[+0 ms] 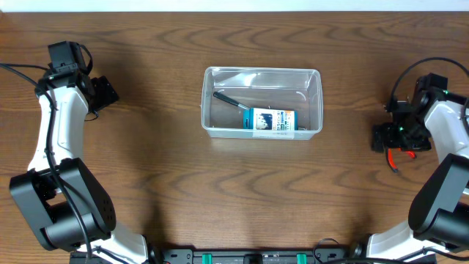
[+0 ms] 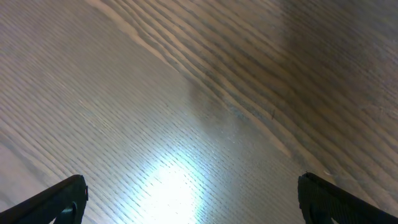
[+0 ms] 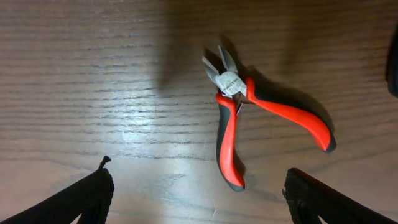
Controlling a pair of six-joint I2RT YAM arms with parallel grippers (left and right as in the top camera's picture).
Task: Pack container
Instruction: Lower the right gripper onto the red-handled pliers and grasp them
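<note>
container: clear rectangular tub [image 1: 261, 71], upright, mid tabletop [image 1: 146, 169], long side running left-right, roughly midway between the two arms and well apart from both.
container contents: blue-labelled pack [image 1: 272, 119] lying flat along the near wall, centre to right half; slim dark-handled implement [image 1: 229, 99] lying diagonally in the left half, lower end reaching toward the pack. Can't tell if they touch.
left tool: [image 2: 191, 180] jaws spread wide, nothing between them. Wrist view shows only bare wood grain and a glare patch under it. From overhead it sits at the far left of the tabletop, nowhere near the container.
left fingers: [image 2: 62, 199] dark, only the tips visible at the bottom corners of the wrist view.
right tool: [image 3: 199, 171] jaws also spread wide, holding nothing, above the wood at the right edge of the tabletop.
pliers: [image 3: 226, 130] red and black handles, grey cutter head, lying flat on the tabletop with handles splayed. In the right wrist view they lie ahead of the fingertips, nearer the right-hand finger, not touching either one.
pliers vs container: outside it, well off to the right, just beside the right tool in the overhead view.
pliers orientation: head points away from the right tool, handles trail back toward it.
</note>
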